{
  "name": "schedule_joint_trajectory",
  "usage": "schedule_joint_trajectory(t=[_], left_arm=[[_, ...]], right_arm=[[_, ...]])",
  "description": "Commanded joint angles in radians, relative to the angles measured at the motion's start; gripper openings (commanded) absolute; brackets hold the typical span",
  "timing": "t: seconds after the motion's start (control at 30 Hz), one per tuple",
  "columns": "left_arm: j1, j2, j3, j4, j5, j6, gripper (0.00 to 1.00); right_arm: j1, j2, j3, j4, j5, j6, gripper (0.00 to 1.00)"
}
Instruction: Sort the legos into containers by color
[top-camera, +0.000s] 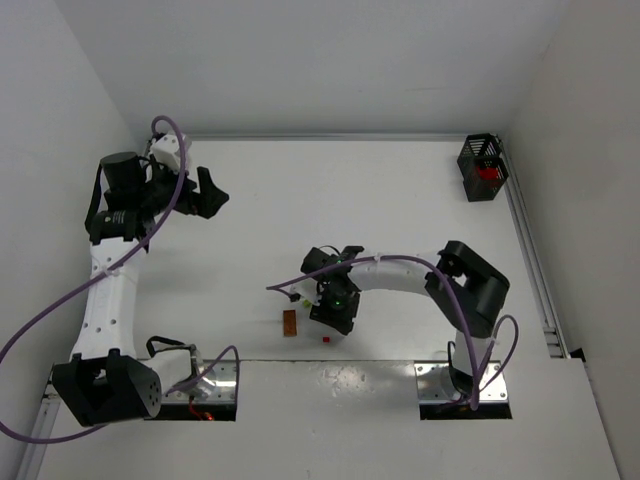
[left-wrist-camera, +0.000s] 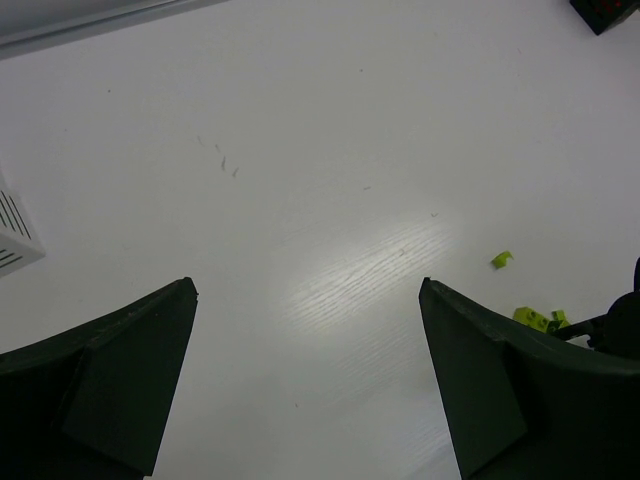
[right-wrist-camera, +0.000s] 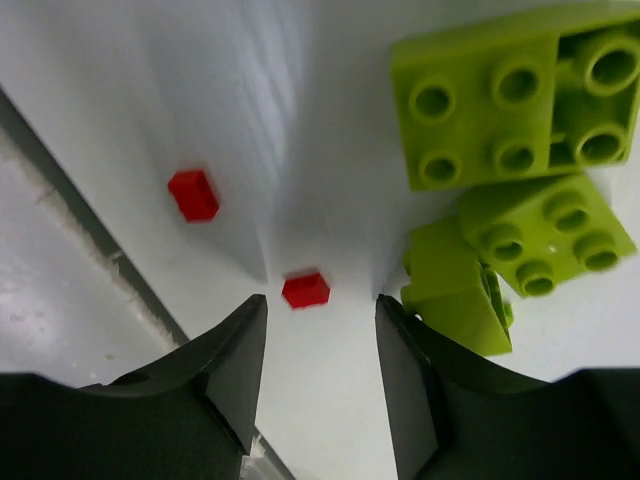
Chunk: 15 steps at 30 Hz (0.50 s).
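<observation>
My right gripper (right-wrist-camera: 320, 305) is open and low over the table, near the front edge (top-camera: 333, 318). A small red lego (right-wrist-camera: 305, 289) lies just beyond its fingertips, in line with the gap. A second red lego (right-wrist-camera: 193, 194) lies further left. Three lime legos (right-wrist-camera: 515, 95) lie to the right, the nearest (right-wrist-camera: 455, 290) beside the right finger. An orange lego (top-camera: 290, 322) and a red one (top-camera: 326, 340) lie by the gripper. My left gripper (top-camera: 212, 195) is open and empty at the far left (left-wrist-camera: 308, 285). The black bin (top-camera: 482, 167) holds red pieces. The white bin (left-wrist-camera: 15, 235) shows at the left.
Lime legos (left-wrist-camera: 502, 260) lie on the table ahead of my left gripper, near the right arm. A metal rail (top-camera: 535, 260) runs along the table's right edge. The table's front edge (right-wrist-camera: 90, 240) passes close to my right gripper.
</observation>
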Motion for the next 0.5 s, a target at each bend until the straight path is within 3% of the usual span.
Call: schedule_joint_trajectory(t=[0.0,0.47], left_arm=[[0.008,0.009,0.012,0.024,0.024,-0.011,1.0],[0.008,0.009,0.003,0.034,0.006,-0.011,1.0]], right_arm=[[0.024,0.023,0.047,0.035,0.042,0.032,0.48],[0.074,0.055,-0.013,0.057,0.095,0.041,0.41]])
